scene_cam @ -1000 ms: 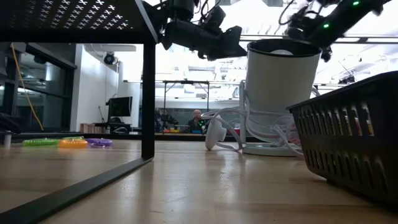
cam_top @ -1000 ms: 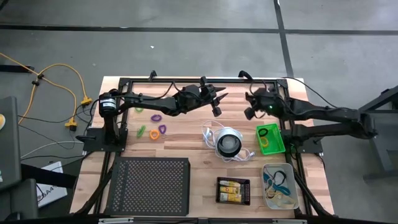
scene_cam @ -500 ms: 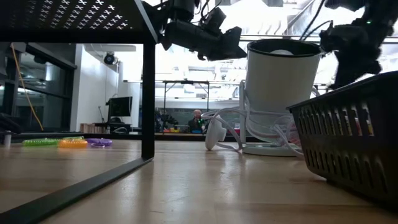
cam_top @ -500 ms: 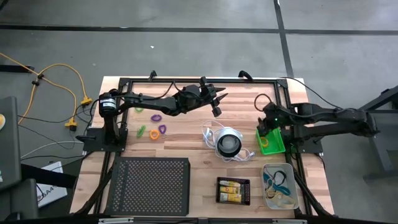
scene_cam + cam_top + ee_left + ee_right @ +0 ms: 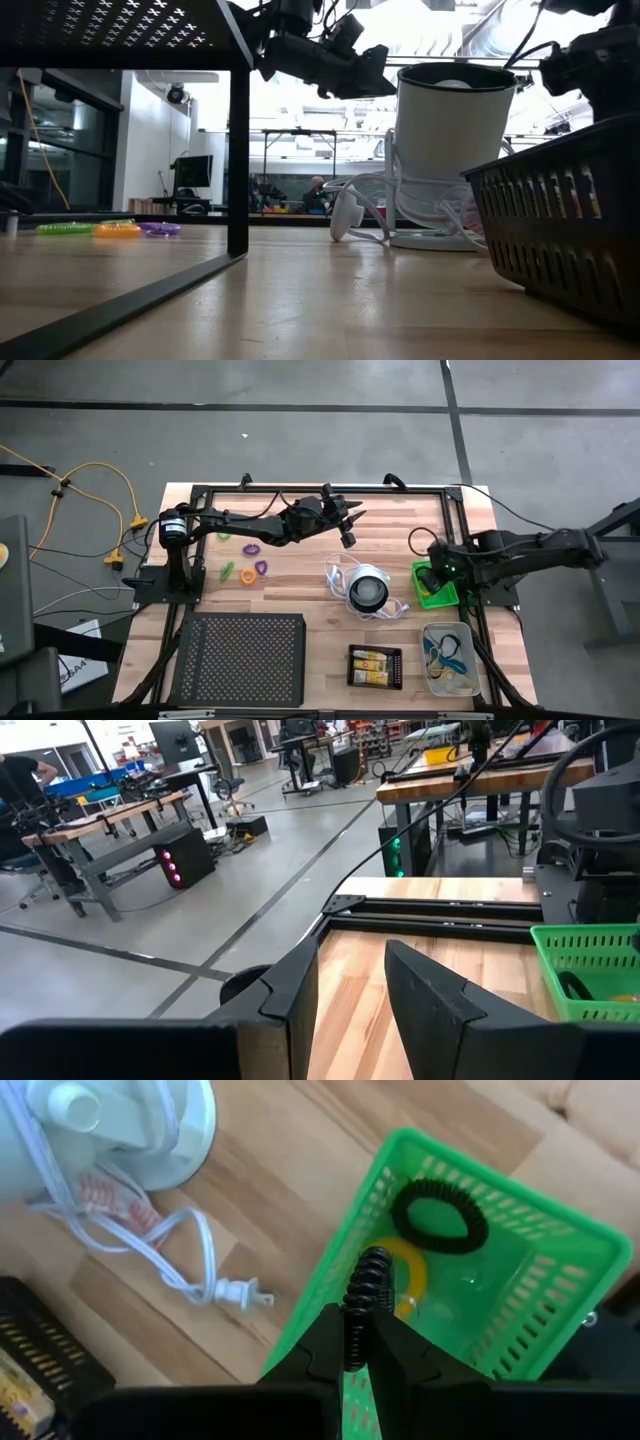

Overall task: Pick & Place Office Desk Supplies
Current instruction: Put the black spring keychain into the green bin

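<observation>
R gripper [image 5: 358, 1342] clamped on black coil loop [image 5: 366, 1292], held over green tray [image 5: 560, 1240] at table's right edge so it can be dropped in w/ the black and yellow loops. L gripper [image 5: 350, 982] parked open near far edge.

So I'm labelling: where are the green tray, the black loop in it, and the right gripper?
green tray [image 5: 560, 1230], right wrist view, rim.
black loop [image 5: 440, 1212], right wrist view, coil.
right gripper [image 5: 360, 1342], right wrist view, between fingertips.
</observation>
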{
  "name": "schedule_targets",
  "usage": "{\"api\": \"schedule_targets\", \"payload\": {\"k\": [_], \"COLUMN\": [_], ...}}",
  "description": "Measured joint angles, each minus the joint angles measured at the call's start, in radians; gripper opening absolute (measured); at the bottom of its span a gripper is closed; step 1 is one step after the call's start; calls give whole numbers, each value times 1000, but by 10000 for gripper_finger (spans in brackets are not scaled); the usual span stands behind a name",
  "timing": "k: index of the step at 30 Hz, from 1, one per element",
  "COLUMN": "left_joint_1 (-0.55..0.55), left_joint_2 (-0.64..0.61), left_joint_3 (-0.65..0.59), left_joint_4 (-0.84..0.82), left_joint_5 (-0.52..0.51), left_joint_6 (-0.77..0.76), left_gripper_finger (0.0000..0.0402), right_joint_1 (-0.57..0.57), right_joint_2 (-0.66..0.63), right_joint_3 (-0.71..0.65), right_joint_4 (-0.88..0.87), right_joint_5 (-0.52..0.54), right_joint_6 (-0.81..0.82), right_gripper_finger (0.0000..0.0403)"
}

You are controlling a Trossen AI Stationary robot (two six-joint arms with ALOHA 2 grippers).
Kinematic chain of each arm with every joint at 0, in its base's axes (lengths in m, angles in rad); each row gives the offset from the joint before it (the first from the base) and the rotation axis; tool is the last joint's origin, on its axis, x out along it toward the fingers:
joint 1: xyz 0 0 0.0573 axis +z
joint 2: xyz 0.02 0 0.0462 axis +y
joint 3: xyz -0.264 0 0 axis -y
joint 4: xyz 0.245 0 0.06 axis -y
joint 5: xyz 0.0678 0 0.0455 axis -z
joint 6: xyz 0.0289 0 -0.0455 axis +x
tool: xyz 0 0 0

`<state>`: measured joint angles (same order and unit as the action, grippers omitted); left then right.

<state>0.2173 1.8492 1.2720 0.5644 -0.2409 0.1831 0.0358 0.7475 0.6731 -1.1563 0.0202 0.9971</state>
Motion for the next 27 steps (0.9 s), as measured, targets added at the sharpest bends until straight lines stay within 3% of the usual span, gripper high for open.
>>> {"api": "schedule_targets", "payload": {"k": [15,27], "left_joint_1": [0,0], "left_joint_2": [0,0], "left_joint_3": [0,0], "left_joint_4": [-4,-4], "left_joint_5": [0,0], "left_joint_6": [0,0], "left_gripper_finger": [113,113], "right_joint_1": [147,149], "right_joint_2": [88,158], "right_joint_3": [-20,-20], "right_joint_4": [13,9], "right_joint_5": [22,60], "right_joint_6": [135,98], "right_gripper_finger": [20,89]}}
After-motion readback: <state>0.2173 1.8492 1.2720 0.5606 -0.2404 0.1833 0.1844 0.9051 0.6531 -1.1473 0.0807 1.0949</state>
